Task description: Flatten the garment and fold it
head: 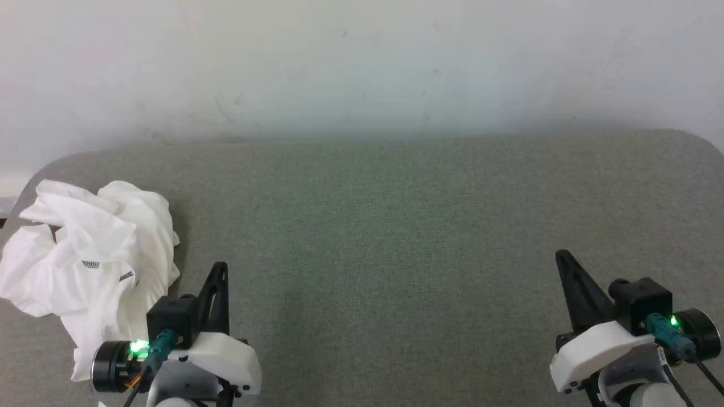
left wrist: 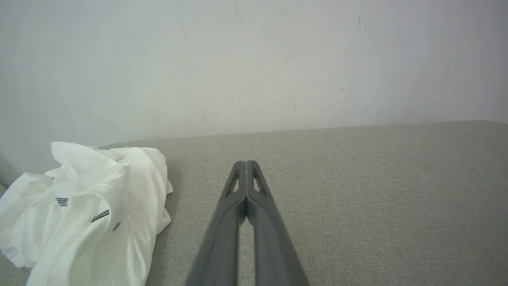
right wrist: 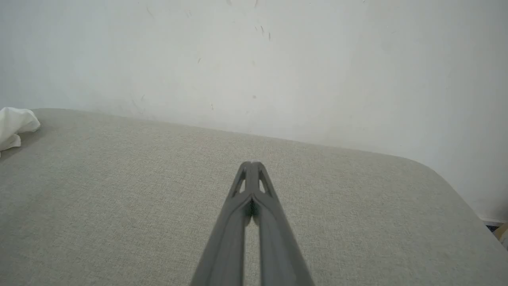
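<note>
Garment (head: 90, 265) count: one. It is seen as a white shirt of thin, smooth fabric, crumpled into a loose heap, not flattened and not folded. Deep creases and overlapping folds are seen all over it. Sleeves and collar cannot be told apart in the bunch. Short runs of dark grey zigzag stitching (head: 90, 264) are counted on it: two in the head view, three in the left wrist view. The heap is placed at the far left edge of the surface (head: 396, 226), one grey fabric-covered top with rounded corners, backed by one pale wall (head: 362, 68). In the right wrist view a small white corner of it is caught at the left edge.

Grippers counted: two, each with two long dark fingers (left wrist: 222, 238). The left gripper (head: 222, 267) is fully closed, tips pressed together, nothing held. It is seen just beside the garment, on the side toward the middle of the surface. Its wrist housing overlaps the lower part of the heap in the head view, and contact cannot be told. The right gripper (head: 560, 255) is likewise closed on nothing and is seen over bare surface at the lower right, well apart from the garment. Green lights (head: 138, 346) are counted: one lit on each wrist, two in all.
</note>
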Tool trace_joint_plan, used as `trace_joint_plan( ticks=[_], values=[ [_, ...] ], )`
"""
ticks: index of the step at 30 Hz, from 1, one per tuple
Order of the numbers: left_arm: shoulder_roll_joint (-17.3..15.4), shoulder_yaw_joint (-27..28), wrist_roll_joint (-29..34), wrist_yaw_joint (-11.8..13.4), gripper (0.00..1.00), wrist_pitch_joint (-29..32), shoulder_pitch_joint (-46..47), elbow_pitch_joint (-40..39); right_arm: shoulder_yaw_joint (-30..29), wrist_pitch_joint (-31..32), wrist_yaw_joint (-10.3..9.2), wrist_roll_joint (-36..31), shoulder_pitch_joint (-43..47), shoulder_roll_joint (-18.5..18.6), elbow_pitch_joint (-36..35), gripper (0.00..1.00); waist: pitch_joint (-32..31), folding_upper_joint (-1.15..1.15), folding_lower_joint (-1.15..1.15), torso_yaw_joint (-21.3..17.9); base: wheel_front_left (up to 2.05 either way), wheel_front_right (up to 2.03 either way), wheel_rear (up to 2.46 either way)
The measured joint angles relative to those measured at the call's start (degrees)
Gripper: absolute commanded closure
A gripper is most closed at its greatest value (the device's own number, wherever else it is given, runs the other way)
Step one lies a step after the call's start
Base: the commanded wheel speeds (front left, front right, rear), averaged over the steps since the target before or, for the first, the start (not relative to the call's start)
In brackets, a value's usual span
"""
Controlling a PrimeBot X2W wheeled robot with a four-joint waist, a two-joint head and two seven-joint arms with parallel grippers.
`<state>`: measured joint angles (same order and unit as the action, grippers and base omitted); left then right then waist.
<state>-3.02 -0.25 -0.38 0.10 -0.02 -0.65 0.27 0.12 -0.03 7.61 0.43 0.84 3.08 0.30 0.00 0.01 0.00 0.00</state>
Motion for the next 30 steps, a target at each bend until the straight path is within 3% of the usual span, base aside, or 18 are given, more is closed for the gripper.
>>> trace_joint_plan(
  ticks=[27,28,30],
  values=[
    [0.0,0.0,0.0,0.0,1.0,0.0,0.0,0.0,0.0,0.0,0.0,0.0,0.0,0.0,0.0,1.0,0.0,0.0,0.0,0.0,0.0,0.0,0.0],
    [-0.01,-0.02,-0.01,0.0,0.0,0.0,-0.01,0.01,0.01,0.0,0.0,0.02,0.02,0.01,0.02,0.0,0.0,0.0,0.0,0.0,0.0,0.0,0.0],
    [-0.01,-0.09,-0.01,0.0,0.0,0.0,-0.02,0.04,0.01,0.0,0.0,0.02,0.07,0.03,0.13,0.0,0.0,0.0,0.0,0.0,0.0,0.0,0.0]
  ],
)
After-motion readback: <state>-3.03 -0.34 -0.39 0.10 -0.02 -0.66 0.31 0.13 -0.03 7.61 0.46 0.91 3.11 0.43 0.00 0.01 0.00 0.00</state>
